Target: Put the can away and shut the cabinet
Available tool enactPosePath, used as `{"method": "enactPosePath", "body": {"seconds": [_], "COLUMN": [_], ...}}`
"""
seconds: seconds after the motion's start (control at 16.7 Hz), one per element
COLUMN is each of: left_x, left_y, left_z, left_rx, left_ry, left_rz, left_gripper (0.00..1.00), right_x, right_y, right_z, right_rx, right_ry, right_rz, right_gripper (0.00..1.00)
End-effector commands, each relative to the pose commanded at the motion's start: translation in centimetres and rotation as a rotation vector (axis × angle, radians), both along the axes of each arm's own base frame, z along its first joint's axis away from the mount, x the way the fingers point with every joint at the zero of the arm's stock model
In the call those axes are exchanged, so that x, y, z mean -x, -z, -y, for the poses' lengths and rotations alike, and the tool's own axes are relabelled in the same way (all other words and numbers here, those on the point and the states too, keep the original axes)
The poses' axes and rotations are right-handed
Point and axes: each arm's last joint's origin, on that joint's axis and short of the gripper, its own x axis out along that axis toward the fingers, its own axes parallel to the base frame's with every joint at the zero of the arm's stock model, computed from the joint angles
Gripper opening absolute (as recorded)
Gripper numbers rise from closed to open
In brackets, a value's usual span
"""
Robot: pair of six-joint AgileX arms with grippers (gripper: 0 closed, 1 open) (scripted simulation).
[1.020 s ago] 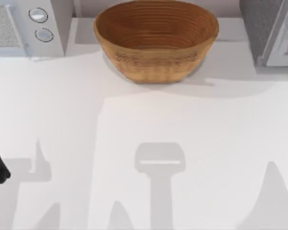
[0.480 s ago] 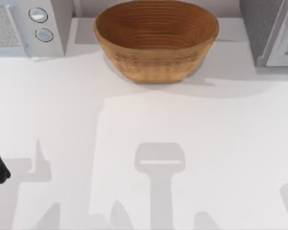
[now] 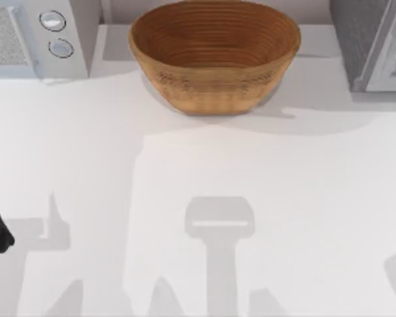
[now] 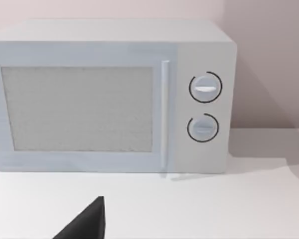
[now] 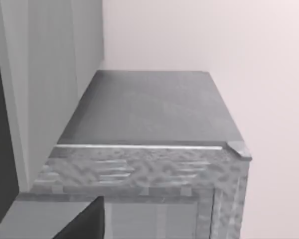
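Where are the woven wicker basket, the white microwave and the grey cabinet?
Woven brown wicker basket (image 3: 214,99): top view, front outer wall.
White box microwave (image 4: 82,107): left wrist view, door window.
Grey mottled cabinet (image 5: 149,107): right wrist view, top panel.

Basket (image 3: 214,56), microwave (image 3: 36,36) along back

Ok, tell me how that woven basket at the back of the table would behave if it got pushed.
The woven basket looks light for its size, so it would probably slide easily. Its rounded sides narrow toward the base, so a shove near the rim might rock it. The ribbed weave looks fairly stiff, likely keeping its shape.
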Motion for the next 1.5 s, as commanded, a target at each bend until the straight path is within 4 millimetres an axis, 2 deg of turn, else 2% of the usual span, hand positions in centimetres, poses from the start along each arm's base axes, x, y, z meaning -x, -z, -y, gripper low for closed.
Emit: {"method": "enactPosePath", "body": {"seconds": [0.18, 0.36, 0.54, 0.78, 0.96, 1.14, 1.32, 1.5], "left_x": [0.0, 0.0, 0.0, 0.0, 0.0, 0.0, 0.0, 0.0], "left_y": [0.0, 0.0, 0.0, 0.0, 0.0, 0.0, 0.0, 0.0], "left_z": [0.0, 0.0, 0.0, 0.0, 0.0, 0.0, 0.0, 0.0], "left_rx": [0.000, 0.000, 0.000, 0.000, 0.000, 0.000, 0.000, 0.000], "left_ry": [0.000, 0.000, 0.000, 0.000, 0.000, 0.000, 0.000, 0.000], "left_rz": [0.000, 0.000, 0.000, 0.000, 0.000, 0.000, 0.000, 0.000], "left_gripper": [1.00, 1.00, 1.00, 1.00, 1.00, 1.00, 1.00, 1.00], "right_x": [-1.9, -4.7, -7.6, -10.3, -10.4, -9.2, -7.4, -6.8], "right_y": [-0.7, -1.1, -1.0, -0.1, 0.5, 0.7, 0.4, 0.2], "right_z": [-1.9, -5.2, -9.6, -16.9, -22.2, -26.6, -28.9, -29.4], "right_rx": [0.028, 0.042, 0.034, 0.014, 0.008, 0.006, -0.005, -0.011], "right_ry": [-0.010, -0.027, -0.040, -0.046, -0.028, -0.003, 0.002, 0.002], "right_rz": [0.018, 0.034, 0.033, -0.005, -0.034, -0.036, -0.016, -0.006], "right_gripper": [1.00, 1.00, 1.00, 1.00, 1.00, 1.00, 1.00, 1.00]}}
